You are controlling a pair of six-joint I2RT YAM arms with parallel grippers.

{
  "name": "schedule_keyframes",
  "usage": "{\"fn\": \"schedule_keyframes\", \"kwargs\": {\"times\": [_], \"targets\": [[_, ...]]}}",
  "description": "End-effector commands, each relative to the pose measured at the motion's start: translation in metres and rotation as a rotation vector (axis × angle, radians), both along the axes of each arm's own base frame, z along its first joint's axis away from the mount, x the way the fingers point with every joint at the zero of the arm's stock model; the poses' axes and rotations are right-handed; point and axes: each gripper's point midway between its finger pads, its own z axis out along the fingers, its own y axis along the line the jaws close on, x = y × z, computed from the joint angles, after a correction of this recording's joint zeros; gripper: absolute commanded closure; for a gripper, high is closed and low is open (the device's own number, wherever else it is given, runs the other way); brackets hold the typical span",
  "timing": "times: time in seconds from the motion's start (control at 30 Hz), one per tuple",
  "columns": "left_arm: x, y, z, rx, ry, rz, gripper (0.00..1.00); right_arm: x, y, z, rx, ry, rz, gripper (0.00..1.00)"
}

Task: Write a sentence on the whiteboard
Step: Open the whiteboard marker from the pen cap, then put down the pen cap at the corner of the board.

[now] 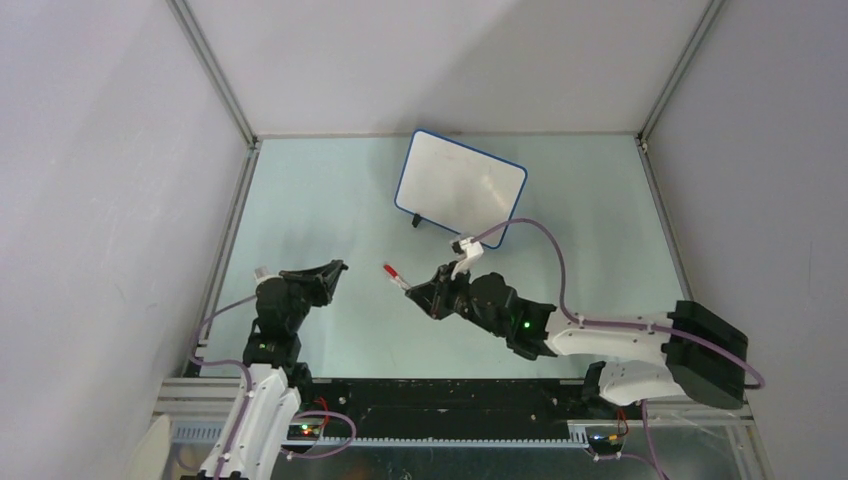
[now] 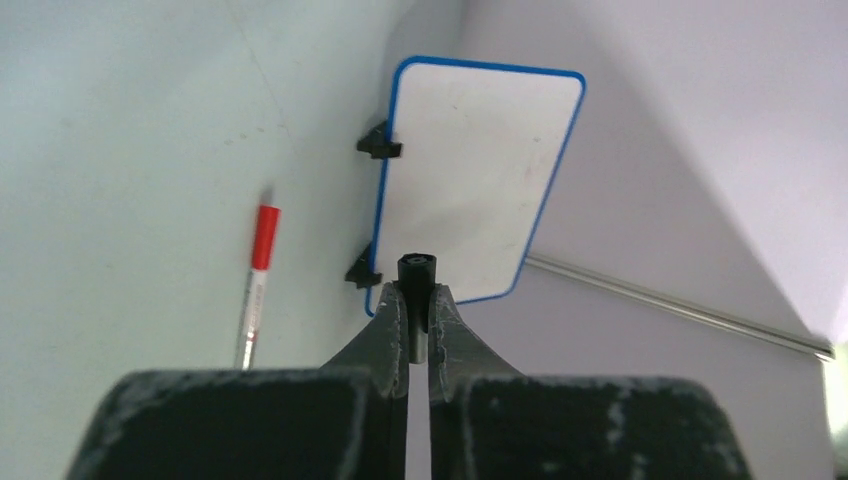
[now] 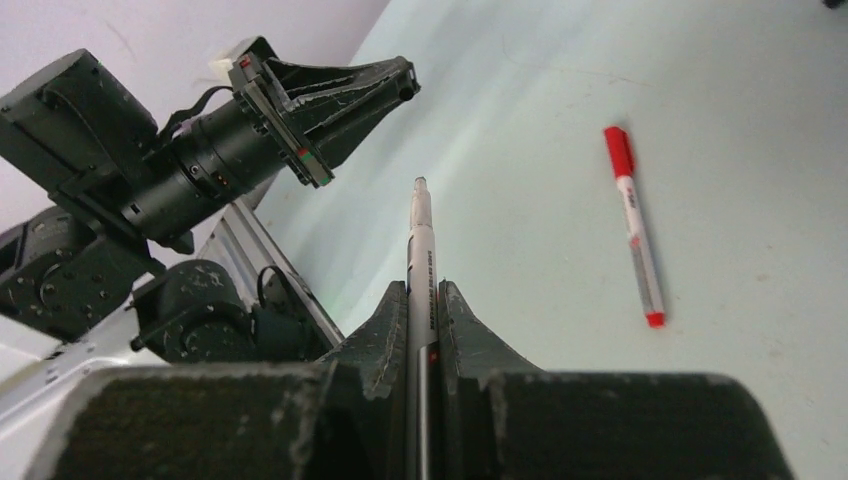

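Note:
The whiteboard (image 1: 460, 185) stands tilted on two black feet at the back middle of the table; its blue-rimmed face (image 2: 470, 170) is blank, and the sentence is not in view. My left gripper (image 1: 338, 268) is shut on a small black marker cap (image 2: 418, 270), its tips (image 2: 418, 292) pointing toward the board. To its right, my right gripper (image 1: 418, 293) is shut on an uncapped grey-white marker (image 3: 420, 250). That marker's bare tip points at the left gripper (image 3: 395, 85), a short gap away.
A red-capped marker (image 1: 394, 275) lies on the pale green table between the two grippers, also in the left wrist view (image 2: 256, 285) and the right wrist view (image 3: 633, 225). White walls close the table on three sides.

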Motion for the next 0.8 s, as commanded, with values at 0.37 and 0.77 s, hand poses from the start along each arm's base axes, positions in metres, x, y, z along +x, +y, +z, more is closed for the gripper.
{"fn": "schedule_keyframes", "kwargs": {"times": [0.37, 0.77], "targets": [[-0.017, 0.045, -0.074, 0.565, 0.277, -0.055, 1.00, 0.021, -0.138, -0.004, -0.268, -0.034, -0.147, 1.00], [-0.026, 0.059, -0.094, 0.896, 0.451, -0.210, 1.00, 0.035, -0.174, -0.020, -0.310, -0.069, -0.186, 1.00]]}}
